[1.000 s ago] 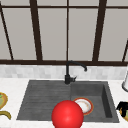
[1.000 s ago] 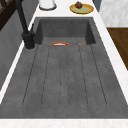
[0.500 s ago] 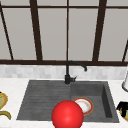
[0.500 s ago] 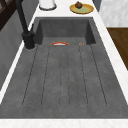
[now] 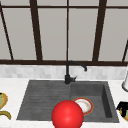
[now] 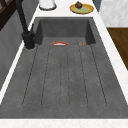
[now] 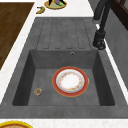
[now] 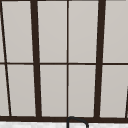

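While the right black hand [image 5: 122, 107] hangs at 3 o'clock of the dark grey stone sink [image 5: 37, 100], near the round yellow plate [image 6: 87, 10], I cannot tell its grip. Red-rimmed white plate [image 7: 70, 82] lies in basin.

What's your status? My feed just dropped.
Right hand at yellow plate, counter right. Left hand by banana. Red-rimmed plate in sink basin. Red ball up front.
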### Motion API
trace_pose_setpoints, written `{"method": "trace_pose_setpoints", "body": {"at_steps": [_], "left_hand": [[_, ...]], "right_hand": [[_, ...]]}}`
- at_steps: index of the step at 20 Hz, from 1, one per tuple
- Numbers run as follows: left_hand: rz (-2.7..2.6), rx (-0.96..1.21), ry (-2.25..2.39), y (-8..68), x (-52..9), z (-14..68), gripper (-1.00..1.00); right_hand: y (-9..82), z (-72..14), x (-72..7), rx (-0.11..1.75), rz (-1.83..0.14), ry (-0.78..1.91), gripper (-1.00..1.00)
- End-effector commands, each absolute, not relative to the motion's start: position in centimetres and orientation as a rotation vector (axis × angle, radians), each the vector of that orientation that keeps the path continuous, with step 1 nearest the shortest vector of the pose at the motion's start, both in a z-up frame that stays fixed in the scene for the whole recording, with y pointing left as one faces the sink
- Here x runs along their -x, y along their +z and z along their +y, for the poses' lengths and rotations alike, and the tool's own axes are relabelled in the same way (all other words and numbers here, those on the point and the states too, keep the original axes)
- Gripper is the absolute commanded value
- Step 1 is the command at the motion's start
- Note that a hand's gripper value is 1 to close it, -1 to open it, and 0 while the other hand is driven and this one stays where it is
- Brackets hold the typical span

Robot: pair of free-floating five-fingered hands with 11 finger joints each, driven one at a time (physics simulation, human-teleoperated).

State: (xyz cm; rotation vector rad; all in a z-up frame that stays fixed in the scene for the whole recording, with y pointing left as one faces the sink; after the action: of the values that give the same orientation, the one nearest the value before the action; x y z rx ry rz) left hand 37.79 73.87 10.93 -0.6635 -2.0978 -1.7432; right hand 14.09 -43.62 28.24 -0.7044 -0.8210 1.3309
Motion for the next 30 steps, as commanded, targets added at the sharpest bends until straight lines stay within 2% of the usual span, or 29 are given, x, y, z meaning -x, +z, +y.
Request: {"method": "trace_pose_setpoints", "body": {"at_steps": [1,6,7,11,22,30], "left_hand": [[-2.021,0.596,-1.775,8.7,-38.9,74.4,-1.00],[-2.027,0.636,-1.742,8.7,-38.5,74.8,-1.00],[-2.033,0.637,-1.736,8.6,-38.3,75.0,1.00],[-2.087,0.680,-1.714,9.8,-37.4,75.8,1.00],[-2.306,0.556,-1.756,10.7,-36.6,75.9,1.00],[-2.351,0.520,-1.787,15.1,-34.5,72.0,1.00]], "right_hand": [[28.2,-43.6,-14.1,0.704,-0.821,1.331,0.00],[28.2,-43.6,-14.1,0.704,-0.821,1.331,0.00],[28.2,-43.6,-14.1,0.704,-0.821,1.331,0.00],[28.2,-43.6,-14.1,0.704,-0.821,1.331,0.00],[28.2,-43.6,-14.1,0.704,-0.821,1.331,0.00],[28.2,-43.6,-14.1,0.704,-0.821,1.331,0.00]]}}
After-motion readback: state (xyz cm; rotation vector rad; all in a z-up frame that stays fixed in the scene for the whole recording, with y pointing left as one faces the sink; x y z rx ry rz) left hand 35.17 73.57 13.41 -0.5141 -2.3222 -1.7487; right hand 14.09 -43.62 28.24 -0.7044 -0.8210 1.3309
